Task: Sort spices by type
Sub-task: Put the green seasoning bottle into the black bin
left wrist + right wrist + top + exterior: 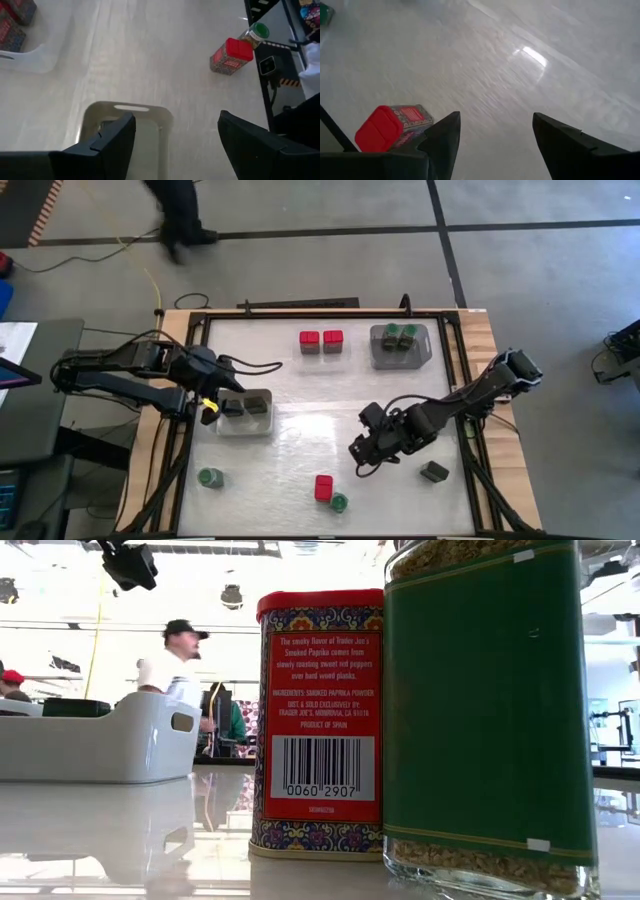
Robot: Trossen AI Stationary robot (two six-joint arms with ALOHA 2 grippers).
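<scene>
Right gripper [362, 454]: over the bare middle of the table [300, 395], toward its near right part; fingers [442, 145] parted with only table surface between them, nothing held. Left gripper [222, 406]: at the left side, over the grey tray [262, 426]; fingers [112, 140] spread wide and empty, the tray's rim below them. Grey tray: holds two dark tins [258, 404], side by side. Dark grey tray [425, 352]: far right part of the table, holds two green-lidded jars [400, 336] standing together. Red blocks, far pair [321, 340]: two red-lidded tins side by side in a clear tray, just left of the dark grey tray. Red block, near [323, 487]: stands alone at the near edge, with a green-lidded jar [339, 503] just beside it; in the low view this pair fills the foreground, the red tin [318, 720] upright with a printed label and barcode, the jar [485, 710] with a green label and seeds showing through the glass. Loose green jar [210, 477]: near left part of the table, well apart from the others. Loose dark tin [434, 471]: near right part, just beyond the right gripper. Background: a person [175, 665] in a cap and light shirt stands in the room behind the table.
</scene>
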